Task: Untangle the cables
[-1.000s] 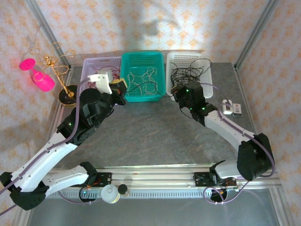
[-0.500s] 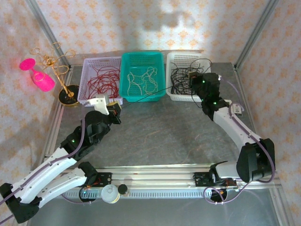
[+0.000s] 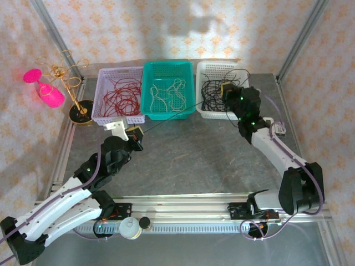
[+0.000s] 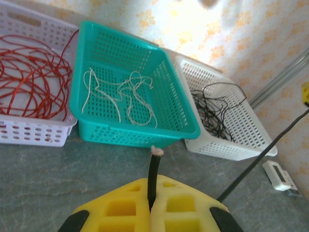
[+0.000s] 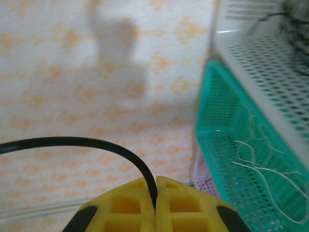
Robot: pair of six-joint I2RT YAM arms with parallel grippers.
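A single black cable (image 3: 177,111) stretches taut over the table between my two grippers. My left gripper (image 3: 136,133) is shut on one end of it in front of the baskets; the frayed tip (image 4: 156,152) pokes out between the yellow pads (image 4: 120,208). My right gripper (image 3: 225,88) is shut on the other part of the black cable (image 5: 72,141), over the white basket (image 3: 203,72) that holds more black cables (image 4: 217,113). Red cables (image 3: 121,95) lie in the lavender basket, and white cables (image 3: 169,91) in the teal basket (image 3: 148,108).
A gold wire stand with pink cups (image 3: 53,91) is at the far left, outside the frame post. A small grey device (image 3: 277,128) lies on the table right of the white basket. The three baskets line the back edge.
My left gripper has drawn back from the baskets toward the near left with the cable end. My right gripper has moved back and right to the white basket. The black cable now runs taut.
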